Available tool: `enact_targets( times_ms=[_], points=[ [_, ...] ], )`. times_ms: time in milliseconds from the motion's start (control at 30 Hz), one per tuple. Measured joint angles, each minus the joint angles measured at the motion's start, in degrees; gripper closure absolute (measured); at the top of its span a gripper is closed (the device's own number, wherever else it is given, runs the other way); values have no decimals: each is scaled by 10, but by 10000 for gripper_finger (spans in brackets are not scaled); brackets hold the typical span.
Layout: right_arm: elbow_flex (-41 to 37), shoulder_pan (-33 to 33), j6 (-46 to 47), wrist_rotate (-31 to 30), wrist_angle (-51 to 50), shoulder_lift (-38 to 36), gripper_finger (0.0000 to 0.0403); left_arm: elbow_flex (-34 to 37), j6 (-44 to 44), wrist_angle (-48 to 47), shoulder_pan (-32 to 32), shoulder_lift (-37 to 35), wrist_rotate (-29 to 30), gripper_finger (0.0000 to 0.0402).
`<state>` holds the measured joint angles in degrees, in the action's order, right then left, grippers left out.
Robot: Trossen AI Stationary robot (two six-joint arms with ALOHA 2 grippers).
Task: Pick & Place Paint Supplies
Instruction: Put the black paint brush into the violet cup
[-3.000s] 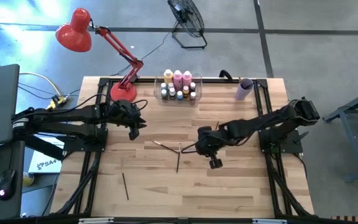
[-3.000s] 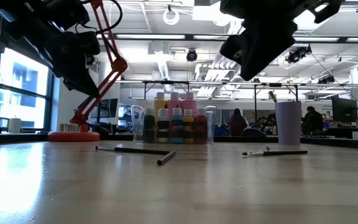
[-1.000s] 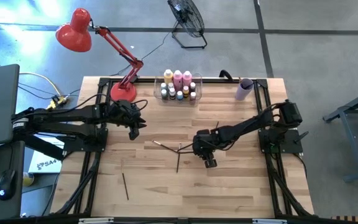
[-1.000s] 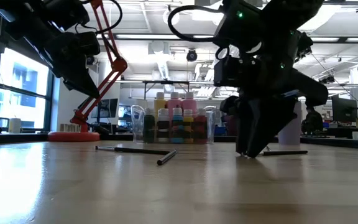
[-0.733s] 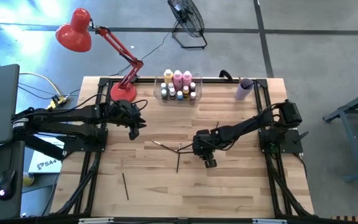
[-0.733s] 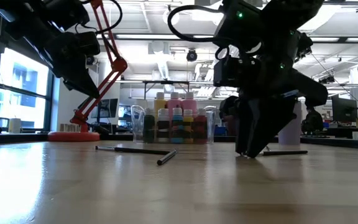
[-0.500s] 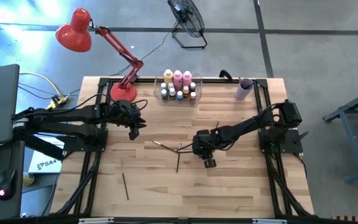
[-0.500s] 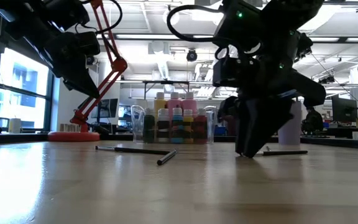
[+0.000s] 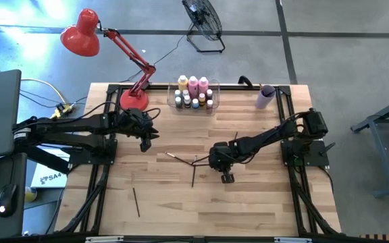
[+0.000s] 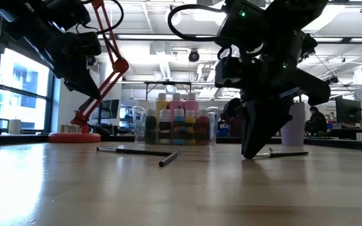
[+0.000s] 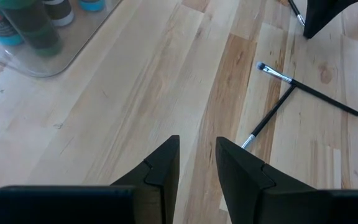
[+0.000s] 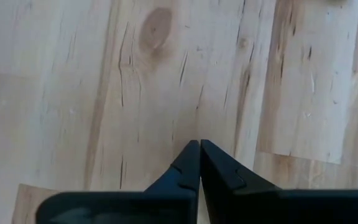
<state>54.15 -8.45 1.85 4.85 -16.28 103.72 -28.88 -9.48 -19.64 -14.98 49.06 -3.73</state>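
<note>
Since a second ago the right tool has snapped its tips together, down at the table mid-frame. They look pinched on nothing but bare wood grain. Thin, round-handled paintbrush lies flat just beside it, so slim and rollable it could easily slip the grab. Left tool hangs mid-left, slightly spread, empty.

The only lettering I can make out is on a white box beside the table's left edge; it seems to read "SA4", though partly hidden.
</note>
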Motion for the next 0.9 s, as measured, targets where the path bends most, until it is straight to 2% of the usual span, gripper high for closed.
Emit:
enact_targets(
  times_ms=[233,433,600,900],
  points=[
    [-2,0,0,-9,-19,-21,400,0,0,0,0,0,0,300],
    [-2,3,-1,-48,-68,-78,400,0,0,0,0,0,0,300],
    [-2,10,0,-61,-71,-139,400,0,1,0,0,0,0,300],
    [-1,11,1,-163,-80,-268,400,0,1,0,0,0,0,300]
  ],
)
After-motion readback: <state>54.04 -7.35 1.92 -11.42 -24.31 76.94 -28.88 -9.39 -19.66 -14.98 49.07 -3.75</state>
